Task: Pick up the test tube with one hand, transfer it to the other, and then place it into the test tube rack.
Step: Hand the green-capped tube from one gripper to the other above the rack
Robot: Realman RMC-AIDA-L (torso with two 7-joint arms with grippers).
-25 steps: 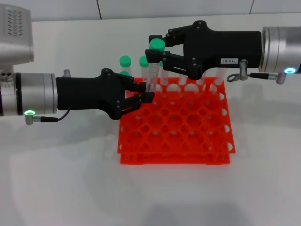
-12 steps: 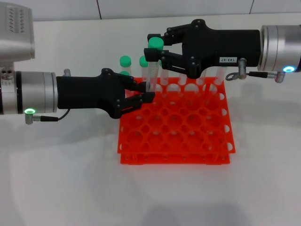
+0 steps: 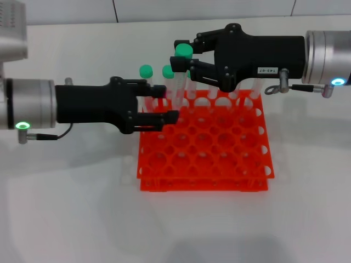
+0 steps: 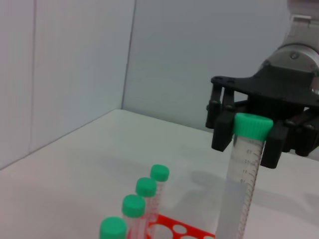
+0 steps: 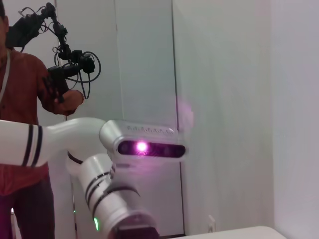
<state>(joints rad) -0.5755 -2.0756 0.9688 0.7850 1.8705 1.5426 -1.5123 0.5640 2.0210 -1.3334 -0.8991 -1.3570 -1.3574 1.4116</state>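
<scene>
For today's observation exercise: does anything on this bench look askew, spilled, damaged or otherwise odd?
Nothing stands out. The test tube hangs upright in the right gripper, held by its cap over the test tube rack. The left gripper is open beside it. The racked tubes stand straight; nothing looks spilled.

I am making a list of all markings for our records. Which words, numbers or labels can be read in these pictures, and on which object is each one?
"143-07" or similar, upside down and blurred: white label on the right pincer.
Graduation marks and small numbers, too small to read: the test tube held by that pincer.
Left pincer, test tube rack, green caps: no text visible.
</scene>
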